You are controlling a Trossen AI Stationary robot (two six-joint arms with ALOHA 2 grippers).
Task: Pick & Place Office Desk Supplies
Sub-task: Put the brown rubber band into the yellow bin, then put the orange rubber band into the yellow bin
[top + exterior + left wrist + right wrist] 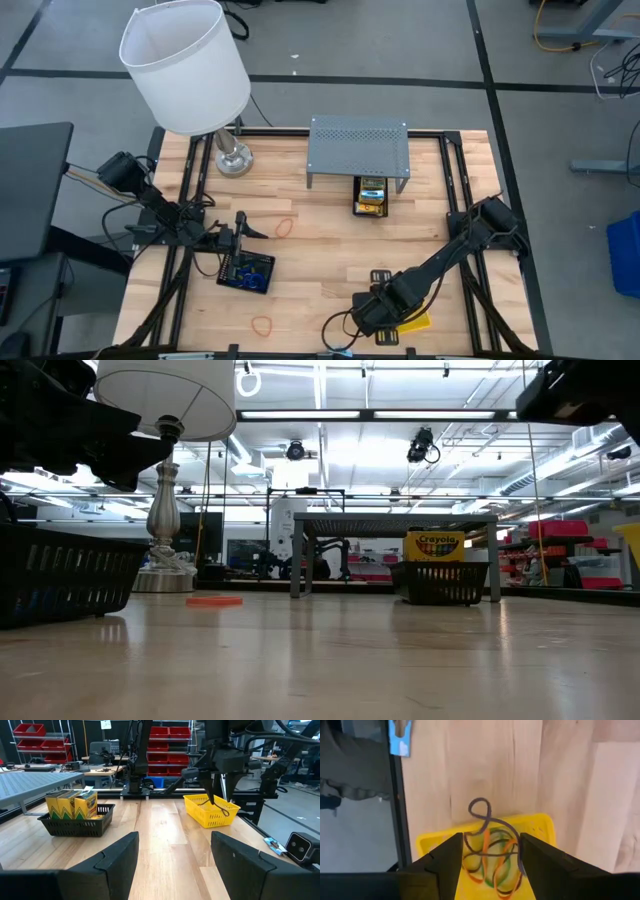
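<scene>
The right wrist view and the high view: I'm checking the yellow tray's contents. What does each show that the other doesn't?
Only the right wrist view shows the tangled rubber bands in the yellow tray, a purple loop hanging over its rim, between the open right gripper fingers. Only the high view shows the lamp, grey shelf, crayon boxes and two loose orange bands. Both show the tray and wooden table.

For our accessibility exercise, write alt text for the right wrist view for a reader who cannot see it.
The right gripper hangs open over a yellow tray holding tangled rubber bands in orange, green and purple, one purple loop curling over the rim. The tray sits on the wooden table near its edge.
</scene>
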